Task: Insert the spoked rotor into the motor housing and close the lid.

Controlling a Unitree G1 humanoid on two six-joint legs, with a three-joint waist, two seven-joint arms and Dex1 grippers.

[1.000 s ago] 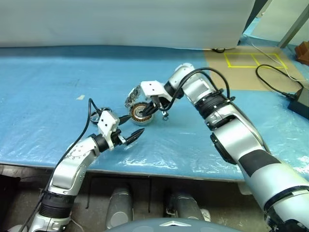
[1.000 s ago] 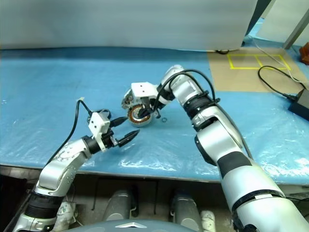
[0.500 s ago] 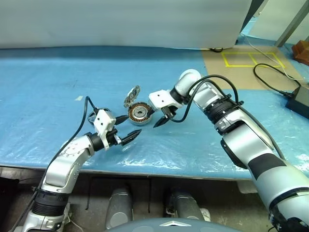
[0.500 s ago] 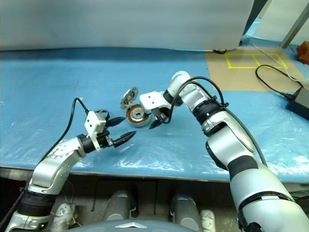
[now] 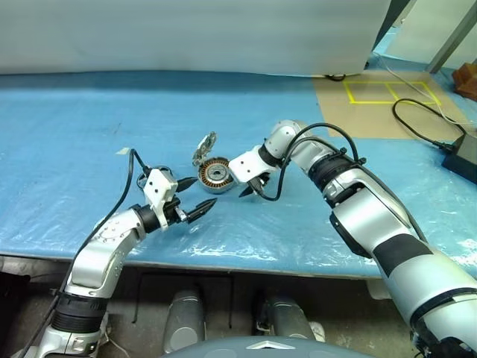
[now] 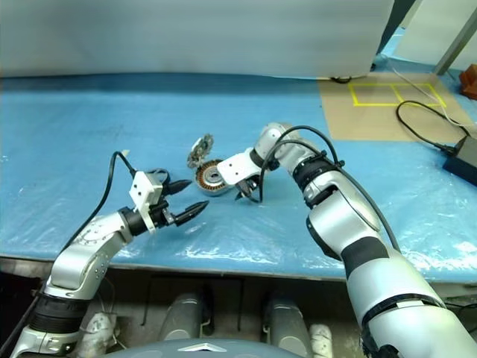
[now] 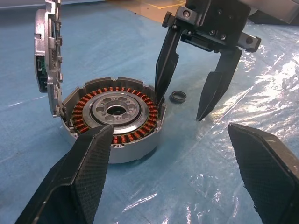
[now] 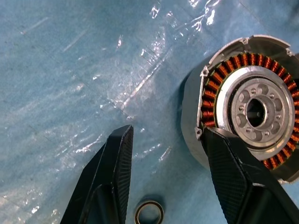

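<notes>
Left wrist view: my right fingers (image 7: 184, 105) parted, empty, one tip touching motor housing (image 7: 114, 119) rim; left fingers (image 7: 177, 182) parted, empty. Risk: nudging housing, upright lid (image 7: 46, 60) toppling.

No text, label, brand, number or sign can be read on anything in these pictures.
</notes>
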